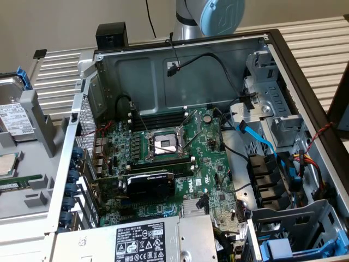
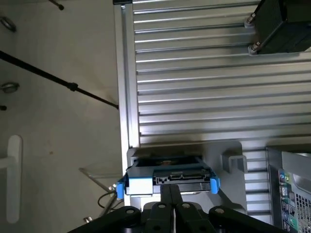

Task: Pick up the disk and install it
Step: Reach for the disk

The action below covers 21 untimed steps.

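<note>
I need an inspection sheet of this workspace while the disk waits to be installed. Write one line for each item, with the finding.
Surface: ribbed metal table, carrying the open case and a grey holder.
Job's things: disk in its blue frame, standing in the holder, not installed.
Clutter: chip and memory stick on the holder, beside the disk.
Grippers: gripper shut, holding nothing, pointing towards the disk in the wrist view.
Cables: blue cable and black cables inside the case.
Surroundings: power supply in the case; bare floor beside the table.
</note>
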Tool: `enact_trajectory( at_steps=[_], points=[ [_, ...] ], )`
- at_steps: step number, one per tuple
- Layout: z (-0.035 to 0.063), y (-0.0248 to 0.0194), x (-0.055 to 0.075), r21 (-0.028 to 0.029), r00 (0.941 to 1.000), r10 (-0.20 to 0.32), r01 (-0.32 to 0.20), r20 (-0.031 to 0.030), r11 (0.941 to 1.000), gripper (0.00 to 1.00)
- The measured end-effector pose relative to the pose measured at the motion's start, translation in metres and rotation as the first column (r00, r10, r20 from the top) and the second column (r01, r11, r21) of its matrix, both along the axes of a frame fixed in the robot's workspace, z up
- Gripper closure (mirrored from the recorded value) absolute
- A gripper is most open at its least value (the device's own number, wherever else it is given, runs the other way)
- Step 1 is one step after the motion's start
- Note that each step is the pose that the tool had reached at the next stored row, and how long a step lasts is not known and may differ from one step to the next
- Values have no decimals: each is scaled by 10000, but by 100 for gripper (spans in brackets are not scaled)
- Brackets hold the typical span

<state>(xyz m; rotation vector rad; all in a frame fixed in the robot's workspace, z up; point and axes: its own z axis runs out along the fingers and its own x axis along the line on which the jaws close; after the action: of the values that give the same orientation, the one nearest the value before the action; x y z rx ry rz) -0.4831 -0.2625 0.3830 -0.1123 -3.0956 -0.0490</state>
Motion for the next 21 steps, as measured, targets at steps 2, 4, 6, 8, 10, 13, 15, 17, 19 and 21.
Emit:
enact_trajectory(
  at_steps=[2,4,6,8,10,13,15,17,19,21],
  points=[
    [0,12,-38,-1,10000,0,0,-53,10000,89],
    [0,15,-71,-1,10000,0,0,-67,10000,89],
    [0,16,-94,-2,10000,13,-13,-67,10000,89],
    [0,17,-105,-4,9999,131,-131,-67,9999,89],
    [0,18,-107,-4,9994,346,-347,-68,9994,89],
    [0,19,-108,-4,9965,832,-832,-67,9965,89],
    [0,19,-108,-4,9928,1195,-1195,-66,9928,89],
    [0,19,-108,-5,9878,1558,-1558,-67,9878,89],
    [-1,19,-108,-5,9814,1917,-1917,-67,9814,89],
    [0,19,-108,-5,9740,2264,-2264,-67,9740,89]
  ],
)
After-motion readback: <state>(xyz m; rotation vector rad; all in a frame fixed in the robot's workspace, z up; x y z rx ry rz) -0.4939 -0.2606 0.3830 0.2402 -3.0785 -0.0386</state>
